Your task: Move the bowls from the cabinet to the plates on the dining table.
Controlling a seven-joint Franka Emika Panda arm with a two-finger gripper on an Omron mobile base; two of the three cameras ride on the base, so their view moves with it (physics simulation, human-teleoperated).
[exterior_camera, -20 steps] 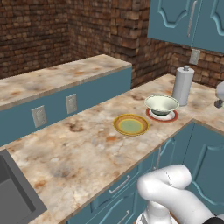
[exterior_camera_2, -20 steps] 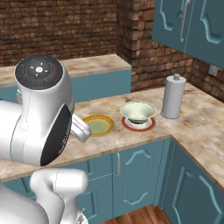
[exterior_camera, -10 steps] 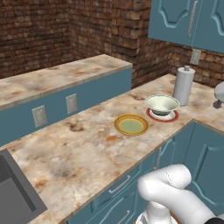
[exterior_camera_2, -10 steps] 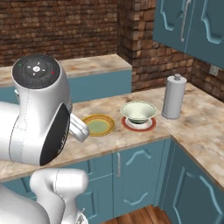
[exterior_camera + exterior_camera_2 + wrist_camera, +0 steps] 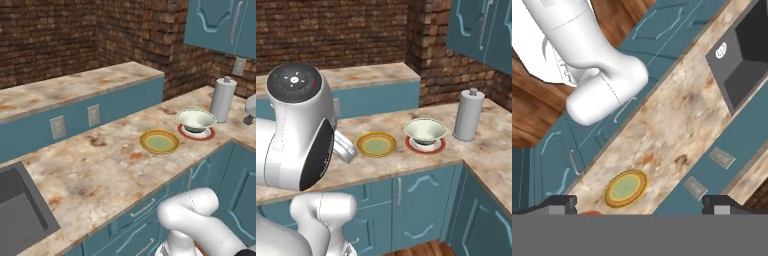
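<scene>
A glossy pale yellow-green bowl [image 5: 196,120] [image 5: 426,131] sits on the red-rimmed plate [image 5: 196,133] [image 5: 425,146] on the dining table [image 5: 100,165]. Just left of it lies the plate with the yellow-orange rim [image 5: 159,141] [image 5: 376,144] [image 5: 625,188], with nothing on it. The teal cabinet [image 5: 220,25] [image 5: 483,30] hangs at the upper right, doors shut. My gripper [image 5: 639,206] hovers high over the table, looking down on the yellow-rimmed plate. It is open, its tips far apart, with nothing between them. A sliver of the red-rimmed plate [image 5: 589,213] peeks in at the hand view's bottom.
A paper towel roll [image 5: 222,99] [image 5: 468,115] stands upright just right of the bowl. A dark sink [image 5: 20,210] [image 5: 747,55] is sunk into the table's left end. A raised ledge [image 5: 75,85] with wall sockets runs behind. My arm's big joint [image 5: 301,135] looms at left.
The whole picture has slid slightly to the right in both base views, so the cameras moved. Bowl and plates keep their places on the table. The gripper stays open.
</scene>
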